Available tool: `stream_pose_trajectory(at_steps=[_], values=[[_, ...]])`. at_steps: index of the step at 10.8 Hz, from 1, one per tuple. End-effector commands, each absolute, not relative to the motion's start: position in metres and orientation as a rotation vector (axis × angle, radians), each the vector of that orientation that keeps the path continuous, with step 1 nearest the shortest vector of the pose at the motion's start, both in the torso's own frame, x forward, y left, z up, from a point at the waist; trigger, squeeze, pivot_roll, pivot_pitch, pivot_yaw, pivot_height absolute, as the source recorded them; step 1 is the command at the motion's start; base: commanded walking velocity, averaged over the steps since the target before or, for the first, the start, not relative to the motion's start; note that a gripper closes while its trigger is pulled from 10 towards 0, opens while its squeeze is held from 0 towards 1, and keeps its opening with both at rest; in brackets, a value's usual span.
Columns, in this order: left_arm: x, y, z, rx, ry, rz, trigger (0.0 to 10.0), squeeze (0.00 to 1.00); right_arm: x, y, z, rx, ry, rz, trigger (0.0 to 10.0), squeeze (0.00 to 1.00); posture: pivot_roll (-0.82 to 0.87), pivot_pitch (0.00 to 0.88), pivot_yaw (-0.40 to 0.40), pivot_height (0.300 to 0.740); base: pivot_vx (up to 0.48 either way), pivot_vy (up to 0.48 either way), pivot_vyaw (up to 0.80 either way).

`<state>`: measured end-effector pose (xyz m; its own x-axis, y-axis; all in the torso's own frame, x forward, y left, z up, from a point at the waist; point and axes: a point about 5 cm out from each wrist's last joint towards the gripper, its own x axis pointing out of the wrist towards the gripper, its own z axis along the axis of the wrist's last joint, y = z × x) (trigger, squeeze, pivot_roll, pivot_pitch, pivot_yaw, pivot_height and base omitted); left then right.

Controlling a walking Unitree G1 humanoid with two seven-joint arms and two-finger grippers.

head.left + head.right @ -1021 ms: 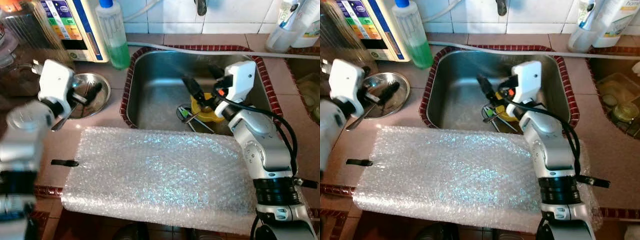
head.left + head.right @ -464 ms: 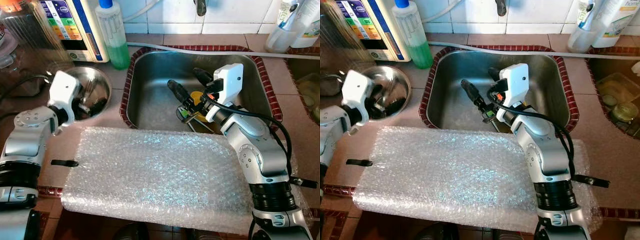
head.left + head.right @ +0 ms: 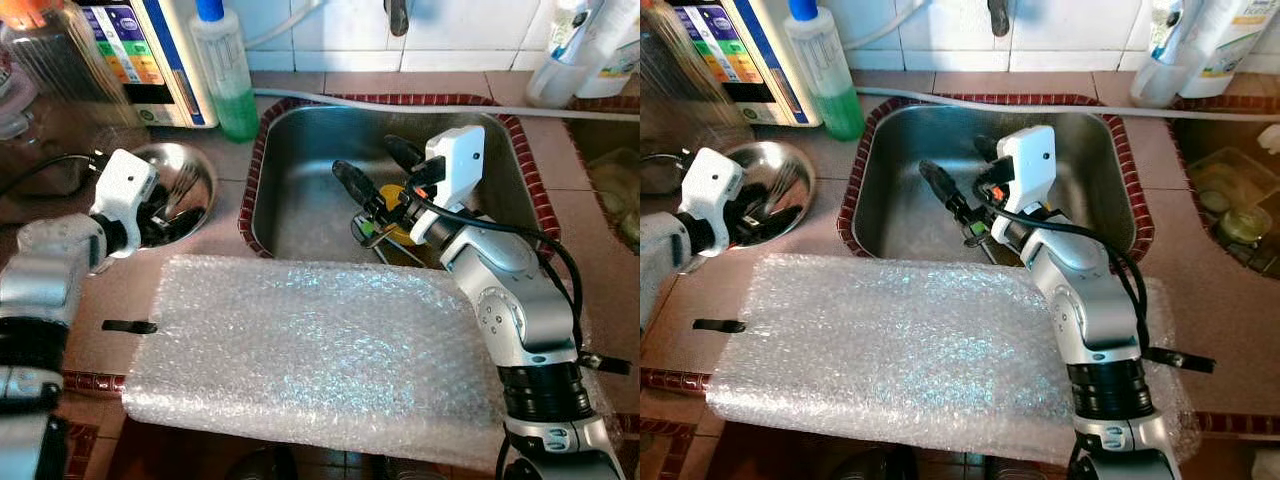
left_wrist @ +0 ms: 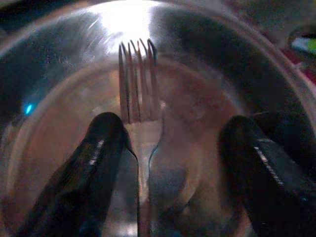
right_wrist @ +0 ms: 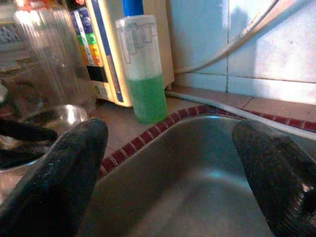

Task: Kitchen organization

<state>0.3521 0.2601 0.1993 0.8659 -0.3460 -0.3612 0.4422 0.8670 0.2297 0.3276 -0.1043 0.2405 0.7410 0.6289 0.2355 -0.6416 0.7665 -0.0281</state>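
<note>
The left pincer (image 4: pixel 168 148) was held spread inside a steel bowl (image 3: pixel 200 165) standing on the tiled desk (image 3: pixel 230 215) just beside the sink (image 3: pixel 300 200). A fork (image 4: pixel 140 118) lay in the bowl between the two fingers (image 4: pixel 98 153), tines pointing away from the wrist, and nothing was yet gripped. The right pincer (image 3: pixel 375 180) was poised over the sink with its fingers parted and empty, above a yellow item (image 3: pixel 400 200) and some thin utensils (image 3: pixel 385 240) on the sink floor; what these were could not be made out. A sheet of bubble wrap (image 3: pixel 310 350) was spread over the desk in front.

Trouble was judged most likely at the fork: it lay flat against curved, polished metal, so a closing grip could skid off the thin handle or push it round the bowl wall. The light bowl itself could be tipped or shoved towards the green soap bottle (image 3: pixel 225 70). A dropped fork could be lost in the bubble wrap's folds.
</note>
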Motion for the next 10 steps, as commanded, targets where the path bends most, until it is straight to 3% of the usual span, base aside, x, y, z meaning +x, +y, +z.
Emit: stream_pose_trajectory(at_steps=[1, 3, 10], values=[[0.343, 0.270, 0.170, 0.310, 0.486, -0.409, 0.0, 0.00, 0.324, -0.099, 0.248, 0.098, -0.249, 0.763, 10.0, 0.00, -0.14, 0.231, 0.081, 0.740, 0.000, 0.000, 0.00], [0.344, 0.273, 0.171, 0.319, 0.503, -0.397, 0.0, 0.00, 0.318, -0.095, 0.250, 0.141, -0.224, 0.855, 10.0, 0.00, -0.14, 0.229, 0.081, 0.740, 0.000, 0.000, 0.00], [0.339, 0.261, 0.165, 0.284, 0.483, -0.382, 0.0, 0.00, 0.312, -0.091, 0.235, 0.131, -0.146, 0.899, 10.0, 0.00, -0.14, 0.222, 0.075, 0.740, 0.000, 0.000, 0.00]])
